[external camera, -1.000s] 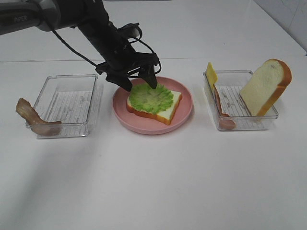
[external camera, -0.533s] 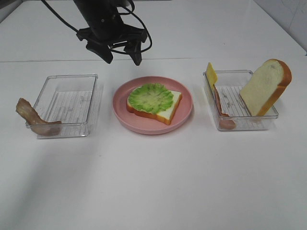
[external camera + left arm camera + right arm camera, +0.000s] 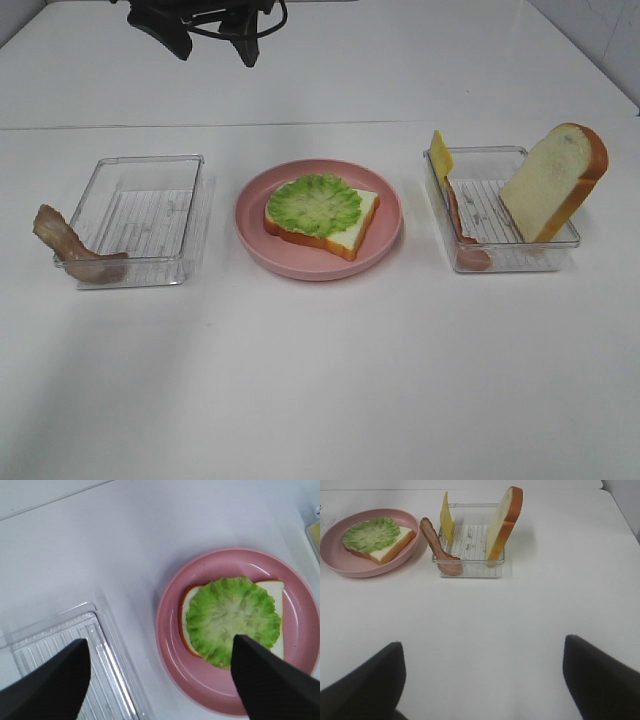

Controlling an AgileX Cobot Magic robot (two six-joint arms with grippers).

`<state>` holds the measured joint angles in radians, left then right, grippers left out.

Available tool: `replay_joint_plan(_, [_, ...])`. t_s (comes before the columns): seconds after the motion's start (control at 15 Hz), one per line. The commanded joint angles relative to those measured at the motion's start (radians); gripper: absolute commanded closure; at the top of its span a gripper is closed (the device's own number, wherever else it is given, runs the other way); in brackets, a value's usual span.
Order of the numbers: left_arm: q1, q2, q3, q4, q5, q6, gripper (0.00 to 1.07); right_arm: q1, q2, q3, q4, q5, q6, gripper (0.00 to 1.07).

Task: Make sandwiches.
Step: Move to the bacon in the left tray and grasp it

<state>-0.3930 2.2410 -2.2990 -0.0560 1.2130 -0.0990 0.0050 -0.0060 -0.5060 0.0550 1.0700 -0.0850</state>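
gaping empty at left end effector (image 3: 215, 50) and right end effector (image 3: 482, 641); probably best to pinch the limp, light bacon strip (image 3: 70, 245) mid-length.

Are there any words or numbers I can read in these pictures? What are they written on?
None: no words, numbers or labels show on the pink plate, the left clear tray, the right clear tray or the white table.

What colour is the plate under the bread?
Pink. The plate shows best in the left wrist view.
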Motion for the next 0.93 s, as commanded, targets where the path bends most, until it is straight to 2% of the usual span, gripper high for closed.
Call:
replay_joint_plan(0.07, [0.016,-0.070,0.103,0.006,0.069,-0.029,0.33,-0.003,-0.011,0.002,0.001,-0.007,0.009,0.27])
replay_joint_plan(0.4, [0.102,-0.242,0.429,0.006,0.069,-0.056,0.33,-0.003,-0.011,0.002,0.001,-0.007,0.009,0.27])
replay_joint_plan(0.6, [0.143,-0.324,0.594,0.043,0.069,-0.089,0.33,-0.003,-0.011,0.002,0.001,-0.007,0.009,0.27])
replay_joint_plan(0.8, [0.201,-0.373,0.730,0.056,0.068,-0.101,0.33,-0.003,-0.011,0.002,0.001,-0.007,0.009,0.27])
replay_joint_plan(0.93, [0.230,-0.380,0.781,0.056,0.068,-0.101,0.33,-0.003,-0.011,0.002,0.001,-0.007,0.009,0.27])
